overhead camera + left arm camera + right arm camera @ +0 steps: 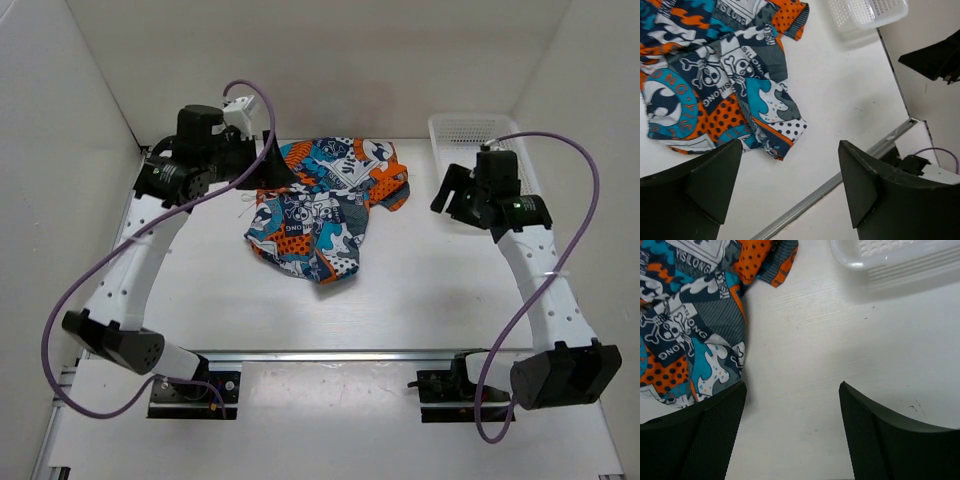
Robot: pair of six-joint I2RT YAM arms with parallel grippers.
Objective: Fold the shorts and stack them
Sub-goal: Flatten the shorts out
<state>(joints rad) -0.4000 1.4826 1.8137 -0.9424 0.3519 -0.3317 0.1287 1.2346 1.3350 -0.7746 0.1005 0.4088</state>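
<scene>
The shorts point(325, 205) lie crumpled in a loose heap at the middle back of the table, with the orange, teal, navy and white skull print facing up. My left gripper point(272, 172) hovers at their back left edge, open and empty. My right gripper point(450, 200) hovers to their right, apart from the cloth, open and empty. In the left wrist view the shorts point(715, 75) fill the upper left, beyond the open gripper point(790, 150). In the right wrist view the shorts point(690, 315) lie at the left, next to the left finger of the open gripper point(792, 390).
A white plastic basket point(470, 135) stands at the back right, behind my right gripper; it also shows in the left wrist view point(865, 12) and the right wrist view point(900, 260). A metal rail point(330, 353) runs along the table's near edge. White walls enclose the table.
</scene>
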